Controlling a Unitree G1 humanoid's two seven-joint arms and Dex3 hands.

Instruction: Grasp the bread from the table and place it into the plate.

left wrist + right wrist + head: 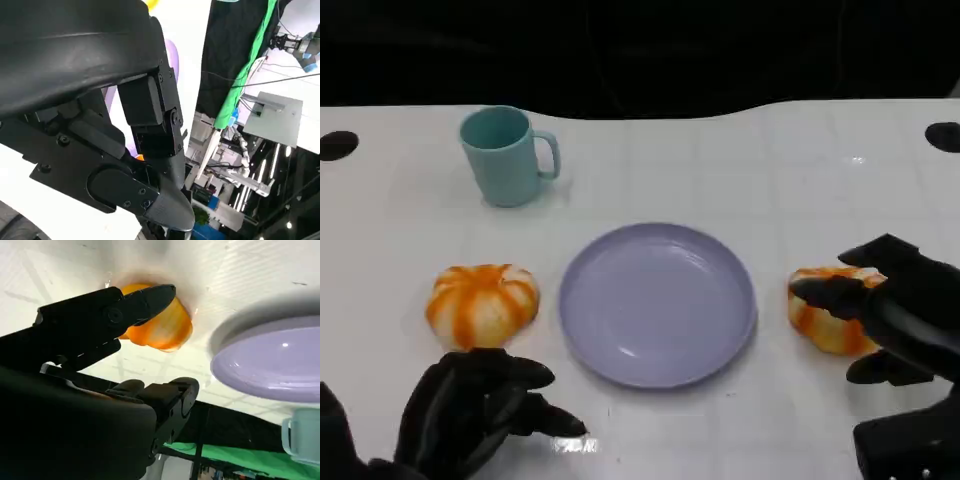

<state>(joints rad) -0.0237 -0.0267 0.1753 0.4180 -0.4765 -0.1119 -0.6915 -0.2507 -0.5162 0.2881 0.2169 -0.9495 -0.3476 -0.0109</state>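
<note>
Right robot hand is wrapped around the bread just right of the plate, fingers spread over and under but not clearly gripping yet, probably lining up the lift. Left robot hand hovers loosely curled above the desk, holding nothing.

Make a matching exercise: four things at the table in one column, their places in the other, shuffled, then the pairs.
Things:
1. mug
2. plate
3. right robot hand
4. left robot hand

Places:
A. middle of the table
B. at the bread right of the plate
C. far left
D. near edge, short of the left bread

Pairs: 1-C, 2-A, 3-B, 4-D
</note>
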